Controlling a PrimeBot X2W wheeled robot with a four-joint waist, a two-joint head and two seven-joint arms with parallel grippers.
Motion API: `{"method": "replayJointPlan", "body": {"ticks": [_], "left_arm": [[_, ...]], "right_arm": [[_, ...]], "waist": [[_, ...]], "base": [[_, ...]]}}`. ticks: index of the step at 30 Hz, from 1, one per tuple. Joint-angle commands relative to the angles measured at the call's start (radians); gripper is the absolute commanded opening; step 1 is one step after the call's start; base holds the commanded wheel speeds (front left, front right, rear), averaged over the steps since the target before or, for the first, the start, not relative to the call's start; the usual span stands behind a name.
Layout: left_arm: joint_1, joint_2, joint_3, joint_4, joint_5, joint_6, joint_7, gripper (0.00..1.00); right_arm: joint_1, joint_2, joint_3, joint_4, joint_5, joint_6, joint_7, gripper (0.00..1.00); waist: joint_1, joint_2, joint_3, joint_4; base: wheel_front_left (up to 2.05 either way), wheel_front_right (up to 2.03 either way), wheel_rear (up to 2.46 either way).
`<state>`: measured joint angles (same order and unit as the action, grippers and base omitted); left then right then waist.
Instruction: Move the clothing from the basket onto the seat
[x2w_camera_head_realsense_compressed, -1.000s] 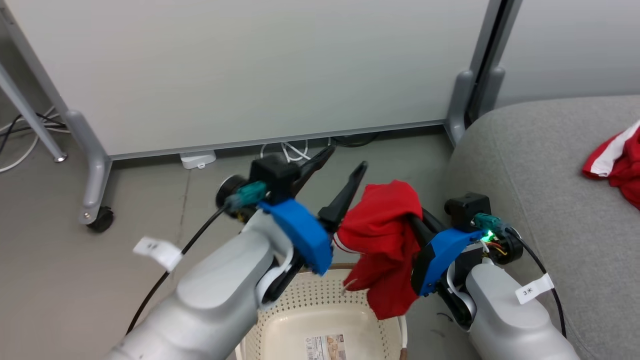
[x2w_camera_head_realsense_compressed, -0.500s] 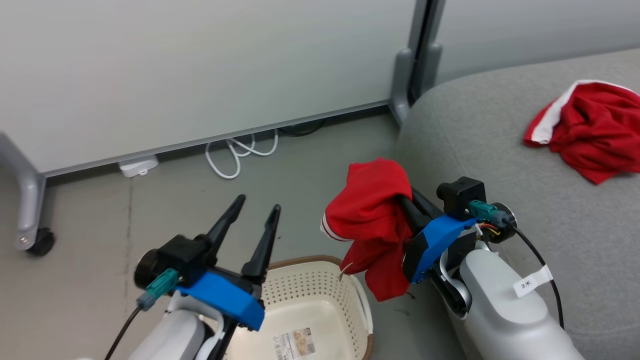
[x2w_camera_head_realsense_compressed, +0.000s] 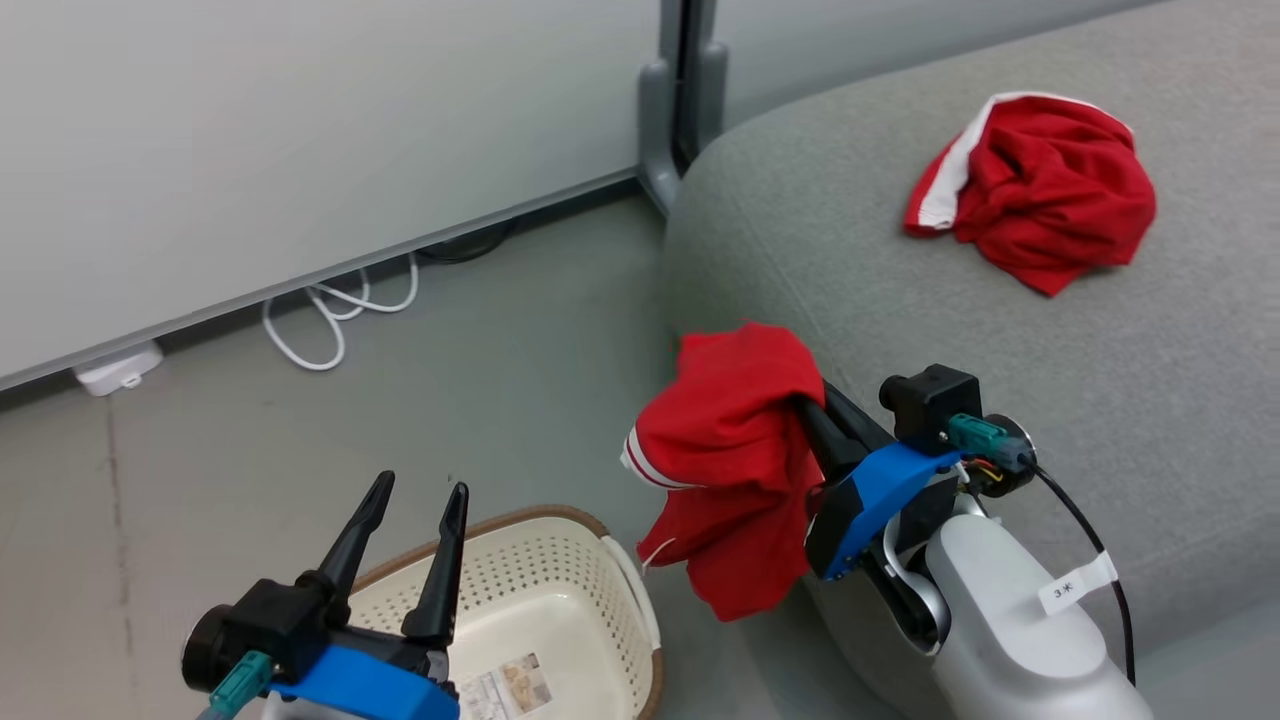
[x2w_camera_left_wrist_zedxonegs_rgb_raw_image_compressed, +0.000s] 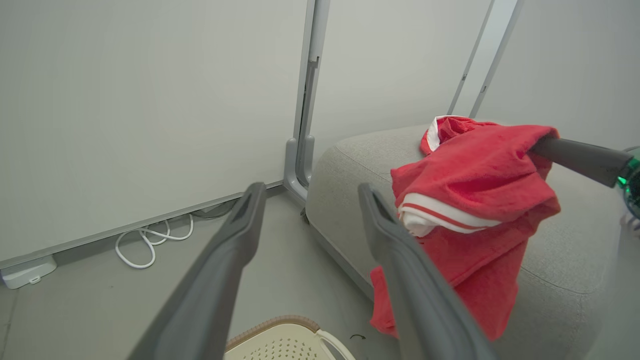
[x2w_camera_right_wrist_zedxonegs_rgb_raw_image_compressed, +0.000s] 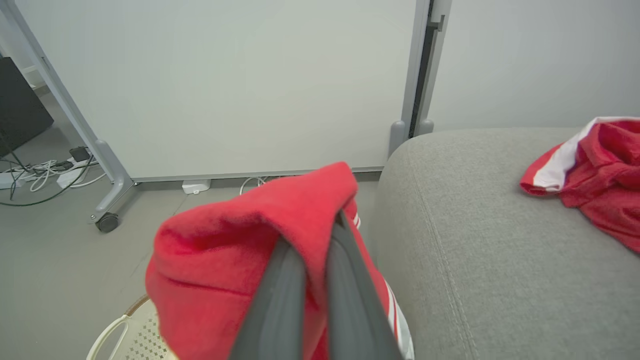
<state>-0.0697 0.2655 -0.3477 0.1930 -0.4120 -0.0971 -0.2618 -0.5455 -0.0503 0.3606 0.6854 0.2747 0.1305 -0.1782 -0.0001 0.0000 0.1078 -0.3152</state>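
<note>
Head view: one red garment (x2w_camera_head_realsense_compressed: 1035, 190) lies crumpled toward the far edge of the seat (x2w_camera_head_realsense_compressed: 1150, 400). The other garment (x2w_camera_head_realsense_compressed: 735, 450) hangs from the right hand (x2w_camera_head_realsense_compressed: 805, 410), just off the seat's near corner, above the floor (x2w_camera_head_realsense_compressed: 450, 400) beside the basket (x2w_camera_head_realsense_compressed: 610, 560). The left hand (x2w_camera_head_realsense_compressed: 420, 488) hovers wide and empty over the basket's rim.

Left wrist view: the hanging cloth dangles before the seat's corner.

Right wrist view: the fingers (x2w_camera_right_wrist_zedxonegs_rgb_raw_image_compressed: 280, 300) pinch red fabric, with broad bare seat to their right. I'd judge one drop is left.
</note>
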Motion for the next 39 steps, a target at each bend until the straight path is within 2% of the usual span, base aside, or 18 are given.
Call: {"method": "replayJointPlan", "body": {"ticks": [1,10,18,29,36,39], "left_arm": [[0.010,-0.004,0.014,-0.008,0.012,-0.007,-0.005,1.00],[0.010,-0.019,0.034,-0.006,0.054,-0.029,-0.005,1.00],[-0.003,-0.025,0.029,0.003,0.065,-0.035,-0.005,1.00],[-0.018,-0.014,0.014,-0.002,0.057,-0.036,-0.005,1.00],[-0.052,0.004,0.003,-0.025,0.071,-0.036,-0.005,1.00],[-0.076,0.013,-0.010,-0.036,0.075,-0.036,-0.005,1.00]], "right_arm": [[0.012,0.000,-0.004,-0.016,-0.003,0.000,0.003,0.00],[0.047,0.000,-0.027,-0.066,0.000,0.000,0.010,0.00],[0.067,0.000,-0.044,-0.093,-0.012,0.000,0.018,0.00],[0.054,0.000,-0.110,-0.128,-0.021,0.000,0.024,0.00],[-0.075,-0.002,-0.251,-0.165,-0.069,0.000,0.052,0.00],[-0.158,-0.034,-0.324,-0.178,-0.079,0.000,0.085,0.00]], "waist": [[0.0001,0.0000,0.021,-0.037],[0.0001,0.0000,0.039,-0.126],[0.0001,0.0000,0.040,-0.164],[0.0001,0.0000,0.057,-0.144],[0.0001,0.0000,0.130,-0.113],[0.0001,0.0000,0.176,-0.090]], "base": [[0.00,0.00,0.00],[0.00,0.00,0.00],[0.00,0.00,0.00],[0.00,0.00,0.00],[0.00,0.00,0.00],[0.00,0.00,0.00]]}}
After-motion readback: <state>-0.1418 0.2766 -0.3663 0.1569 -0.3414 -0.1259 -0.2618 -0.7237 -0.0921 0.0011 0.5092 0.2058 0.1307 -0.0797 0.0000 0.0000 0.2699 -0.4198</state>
